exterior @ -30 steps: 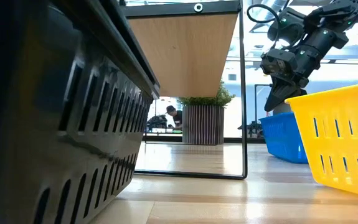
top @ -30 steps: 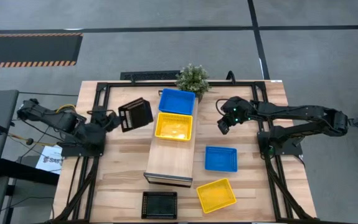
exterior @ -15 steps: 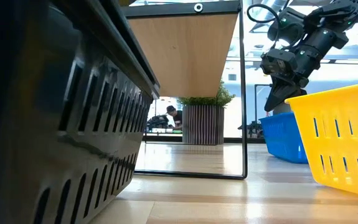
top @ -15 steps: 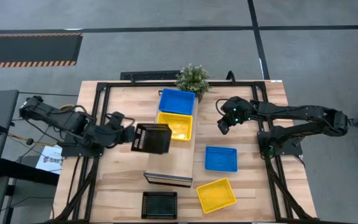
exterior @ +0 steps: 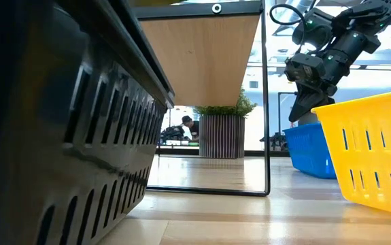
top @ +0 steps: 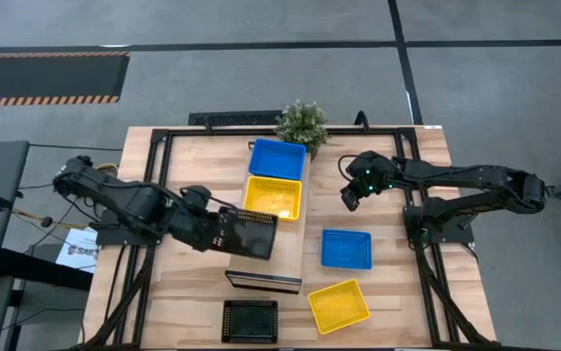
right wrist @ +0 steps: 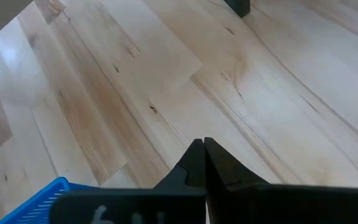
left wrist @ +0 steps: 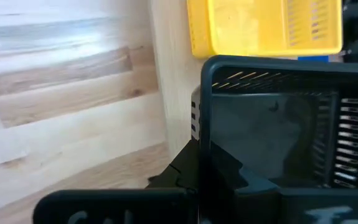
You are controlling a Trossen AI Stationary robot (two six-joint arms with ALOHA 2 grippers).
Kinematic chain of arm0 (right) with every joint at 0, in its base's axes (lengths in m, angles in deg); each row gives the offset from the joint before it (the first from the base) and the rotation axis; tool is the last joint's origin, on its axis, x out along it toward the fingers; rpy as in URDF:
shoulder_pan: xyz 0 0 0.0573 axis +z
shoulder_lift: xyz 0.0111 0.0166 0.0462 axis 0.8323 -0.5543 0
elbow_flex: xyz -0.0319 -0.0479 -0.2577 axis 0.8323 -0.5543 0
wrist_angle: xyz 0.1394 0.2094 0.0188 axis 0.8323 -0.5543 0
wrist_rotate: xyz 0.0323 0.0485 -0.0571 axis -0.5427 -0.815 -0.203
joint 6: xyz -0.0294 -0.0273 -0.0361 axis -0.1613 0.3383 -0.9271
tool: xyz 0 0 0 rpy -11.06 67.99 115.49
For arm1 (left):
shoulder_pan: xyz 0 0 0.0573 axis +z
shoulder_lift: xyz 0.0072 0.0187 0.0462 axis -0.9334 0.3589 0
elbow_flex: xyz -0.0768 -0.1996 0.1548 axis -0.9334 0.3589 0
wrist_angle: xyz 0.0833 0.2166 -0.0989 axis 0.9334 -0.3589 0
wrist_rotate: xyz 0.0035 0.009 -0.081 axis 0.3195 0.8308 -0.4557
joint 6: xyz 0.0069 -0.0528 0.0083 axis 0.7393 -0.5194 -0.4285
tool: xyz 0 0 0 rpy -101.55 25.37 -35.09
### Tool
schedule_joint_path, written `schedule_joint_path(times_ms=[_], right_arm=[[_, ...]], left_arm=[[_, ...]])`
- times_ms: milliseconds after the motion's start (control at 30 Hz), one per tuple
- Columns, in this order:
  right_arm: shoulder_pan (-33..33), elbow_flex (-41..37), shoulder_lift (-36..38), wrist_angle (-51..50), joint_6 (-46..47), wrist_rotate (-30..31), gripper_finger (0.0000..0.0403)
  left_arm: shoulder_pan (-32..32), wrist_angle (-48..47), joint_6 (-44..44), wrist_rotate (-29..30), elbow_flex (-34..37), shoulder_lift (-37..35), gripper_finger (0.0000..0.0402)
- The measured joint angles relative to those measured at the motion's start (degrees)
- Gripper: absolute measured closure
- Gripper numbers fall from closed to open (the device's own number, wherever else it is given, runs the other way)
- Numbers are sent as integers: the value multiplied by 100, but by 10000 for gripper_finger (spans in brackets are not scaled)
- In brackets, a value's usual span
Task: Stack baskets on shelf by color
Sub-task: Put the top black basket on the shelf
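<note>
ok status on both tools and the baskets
Left tool shut on black plastic mesh basket over light-wood shelf. Right tool shut, empty, hovering. Free shelf space beside yellow basket.

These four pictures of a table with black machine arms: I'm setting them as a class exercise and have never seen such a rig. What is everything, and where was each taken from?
It is a robot with two dark arms, each ending in two-finger jaws. One picture looks straight down on the table, one looks level along the tabletop, and two come from cameras on the arms' wrists.

On the wooden table stands a low shelf with a blue basket and a yellow basket on it. Another blue basket, a yellow one and a black one lie on the table, and a small plant stands at the far edge.

The left gripper holds a black basket over the shelf. The right gripper, shut and empty, hangs above the table.
</note>
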Motion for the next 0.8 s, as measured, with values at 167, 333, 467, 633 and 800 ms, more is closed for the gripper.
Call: schedule_joint_path(times_ms=[167,333,467,633,800], right_arm=[[0,0,0,-1,-59,-2,396],[1,0,0,0,-78,-4,396],[2,0,0,0,-78,-7,396],[75,0,0,-5,-105,-7,396],[229,0,0,-7,-109,-11,396]], left_arm=[[-58,7,-109,-77,-29,252,401],[-66,-3,-224,19,-8,361,401],[-22,14,-228,40,-6,432,401],[-26,87,-235,-67,-6,557,401],[-13,174,-190,-71,-7,684,401]])
